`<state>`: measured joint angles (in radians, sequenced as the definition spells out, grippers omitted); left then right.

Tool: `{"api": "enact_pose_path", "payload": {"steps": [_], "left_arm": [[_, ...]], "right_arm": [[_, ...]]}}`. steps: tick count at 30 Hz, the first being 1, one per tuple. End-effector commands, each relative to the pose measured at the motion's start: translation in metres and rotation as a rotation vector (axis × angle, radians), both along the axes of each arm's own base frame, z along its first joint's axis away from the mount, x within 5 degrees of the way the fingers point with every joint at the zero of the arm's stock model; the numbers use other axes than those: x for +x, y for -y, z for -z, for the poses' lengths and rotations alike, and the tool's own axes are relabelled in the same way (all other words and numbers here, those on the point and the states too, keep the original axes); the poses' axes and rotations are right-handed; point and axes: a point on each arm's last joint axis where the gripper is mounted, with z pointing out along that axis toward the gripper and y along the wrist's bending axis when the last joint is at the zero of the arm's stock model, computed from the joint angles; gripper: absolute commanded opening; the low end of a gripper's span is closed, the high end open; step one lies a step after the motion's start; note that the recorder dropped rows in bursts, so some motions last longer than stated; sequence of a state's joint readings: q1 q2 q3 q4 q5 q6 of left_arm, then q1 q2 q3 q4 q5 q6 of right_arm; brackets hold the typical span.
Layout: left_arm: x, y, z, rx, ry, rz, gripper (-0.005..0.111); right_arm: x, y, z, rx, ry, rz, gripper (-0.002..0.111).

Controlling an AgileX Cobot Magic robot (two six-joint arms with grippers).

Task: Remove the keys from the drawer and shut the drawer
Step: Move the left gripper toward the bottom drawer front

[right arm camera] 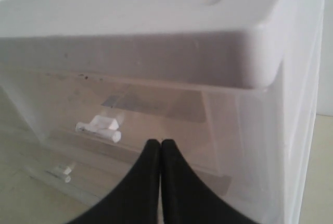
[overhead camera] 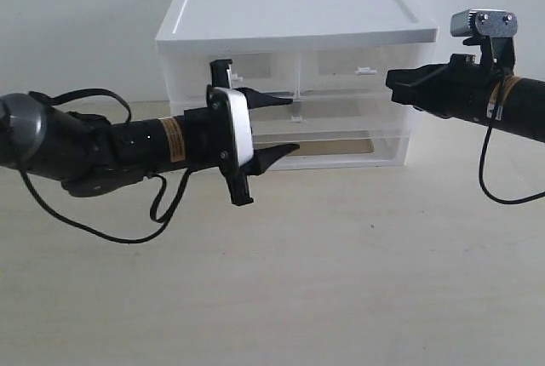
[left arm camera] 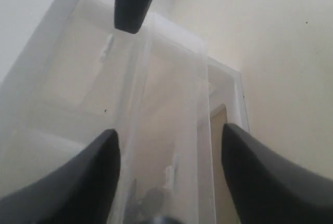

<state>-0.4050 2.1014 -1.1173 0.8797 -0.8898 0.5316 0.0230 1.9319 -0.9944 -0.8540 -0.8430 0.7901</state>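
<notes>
The drawer (overhead camera: 341, 121) is the wide translucent one in the middle of the white cabinet, with a small tab handle (overhead camera: 295, 117); it looks pushed in. My left gripper (overhead camera: 288, 125) hovers open just in front of that handle, one finger above it and one below. In the left wrist view the open gripper (left arm camera: 169, 130) frames the drawer front (left arm camera: 177, 130) and its tab (left arm camera: 169, 174). The keys (left arm camera: 153, 201) show only as a dim grey shape behind the plastic. My right gripper (overhead camera: 392, 82) is shut and empty by the upper right half-width drawer (right arm camera: 130, 109), its tips (right arm camera: 159, 145) together.
The white cabinet (overhead camera: 289, 8) stands at the back of the beige table (overhead camera: 341, 281) against a white wall. Two half-width drawers fill its top row, and a bottom slot (overhead camera: 358, 146) lies below the wide drawer. A dark finger (left arm camera: 132, 5) crosses the left wrist view's far side.
</notes>
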Motion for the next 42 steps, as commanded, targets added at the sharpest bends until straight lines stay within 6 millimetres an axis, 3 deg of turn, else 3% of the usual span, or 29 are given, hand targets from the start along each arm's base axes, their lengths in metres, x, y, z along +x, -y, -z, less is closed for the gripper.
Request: {"api": "enact_pose_path", "payload": {"steps": [1, 5, 20, 22, 27, 33, 38, 42], "left_arm": [[0.006, 0.017, 0.017, 0.142, 0.194, 0.063, 0.055], [0.016, 0.018, 0.029, 0.227, 0.357, 0.031, 0.055], [0.046, 0.027, 0.044, 0.24, 0.373, -0.035, 0.053], [0.047, 0.026, 0.045, 0.264, 0.408, -0.034, 0.048], [0.055, 0.022, 0.041, 0.281, 0.464, -0.122, 0.021], [0.06, 0.018, 0.04, 0.268, 0.422, -0.203, 0.004], [0.059, 0.018, 0.043, 0.264, 0.352, -0.267, 0.004], [0.045, 0.024, 0.046, 0.271, 0.336, -0.236, 0.004]], "right_arm": [[0.006, 0.003, -0.006, 0.033, 0.013, 0.045, 0.0], [0.006, 0.003, -0.006, 0.033, 0.013, 0.045, 0.0], [0.006, 0.003, -0.006, 0.033, 0.013, 0.045, 0.0], [0.006, 0.003, -0.006, 0.032, 0.011, 0.046, 0.0], [0.006, 0.004, -0.006, 0.031, 0.01, 0.047, 0.0], [0.006, 0.004, -0.006, 0.031, 0.01, 0.047, 0.0], [0.006, 0.004, -0.005, 0.02, 0.009, 0.049, 0.0], [0.006, 0.004, -0.005, 0.014, 0.008, 0.052, 0.0]]}}
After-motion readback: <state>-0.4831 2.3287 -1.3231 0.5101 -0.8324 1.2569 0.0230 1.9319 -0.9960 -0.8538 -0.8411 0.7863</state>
